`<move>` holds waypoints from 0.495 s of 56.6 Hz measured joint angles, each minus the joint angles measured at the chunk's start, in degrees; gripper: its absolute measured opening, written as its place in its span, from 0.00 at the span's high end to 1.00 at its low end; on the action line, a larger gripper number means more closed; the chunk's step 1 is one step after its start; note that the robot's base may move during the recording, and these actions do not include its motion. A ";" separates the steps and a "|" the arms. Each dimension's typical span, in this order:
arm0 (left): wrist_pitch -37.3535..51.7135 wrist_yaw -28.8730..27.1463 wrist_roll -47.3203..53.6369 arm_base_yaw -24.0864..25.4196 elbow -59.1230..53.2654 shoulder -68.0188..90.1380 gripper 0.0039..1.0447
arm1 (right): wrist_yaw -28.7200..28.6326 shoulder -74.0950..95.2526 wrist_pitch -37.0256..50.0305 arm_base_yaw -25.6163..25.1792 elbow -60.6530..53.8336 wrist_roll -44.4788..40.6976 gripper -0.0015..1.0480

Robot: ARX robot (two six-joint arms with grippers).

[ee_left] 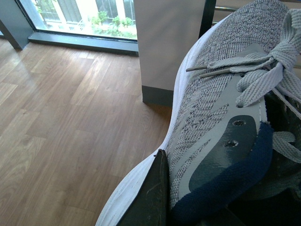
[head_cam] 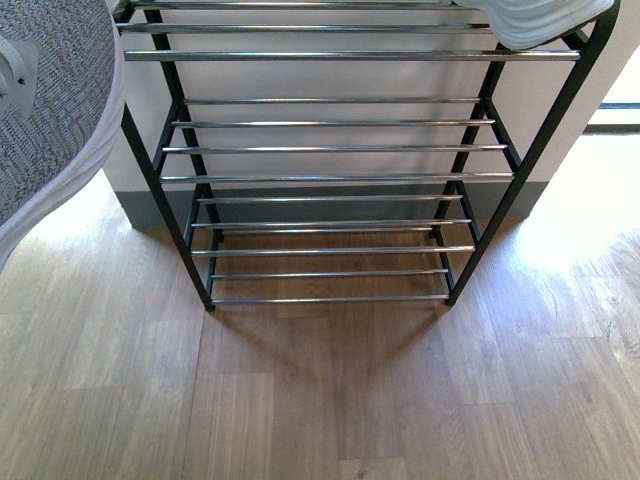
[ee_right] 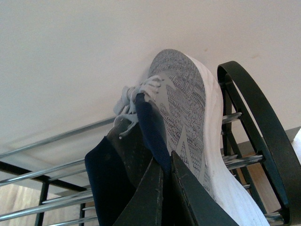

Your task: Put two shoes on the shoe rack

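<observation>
One grey sneaker (head_cam: 50,100) hangs close to the front camera at the upper left, beside the shoe rack (head_cam: 330,150). In the left wrist view my left gripper (ee_left: 188,207) is shut on this grey sneaker (ee_left: 211,108): a dark finger (ee_left: 148,197) presses its outer side by the navy collar. A second grey sneaker shows its white sole (head_cam: 535,20) at the rack's top right corner. My right gripper (ee_right: 167,165) is shut on that grey sneaker (ee_right: 188,108) at its navy collar, holding it toe-up against the wall, above the chrome bars (ee_right: 47,141) and next to the black frame (ee_right: 254,103).
The rack stands on a wooden floor (head_cam: 320,400) against a white wall with a grey skirting (head_cam: 140,210). A wall corner (ee_left: 164,52) and a floor-level window (ee_left: 84,19) lie beyond the left sneaker. Sunlight falls on the floor at the right (head_cam: 580,230).
</observation>
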 joint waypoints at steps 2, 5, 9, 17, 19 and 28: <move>0.00 0.00 0.00 0.00 0.00 0.00 0.99 | -0.17 0.68 0.46 -0.22 0.39 -0.20 0.99; 0.00 -0.02 0.00 0.00 0.00 0.00 0.99 | -0.72 1.99 1.31 -0.52 1.03 -0.87 0.99; 0.00 -0.02 0.00 0.00 0.00 0.00 0.99 | -1.22 3.10 1.14 -0.90 1.97 -1.51 0.99; 0.00 -0.02 0.00 0.00 0.00 0.00 0.99 | -1.25 3.23 1.44 -1.60 2.21 -3.30 0.87; 0.00 0.00 0.00 0.00 0.00 0.00 0.99 | -1.31 3.23 1.73 -1.81 2.23 -3.69 0.82; 0.00 -0.02 0.00 0.00 0.00 0.00 0.99 | -3.43 1.95 2.36 -2.73 1.57 -4.52 0.61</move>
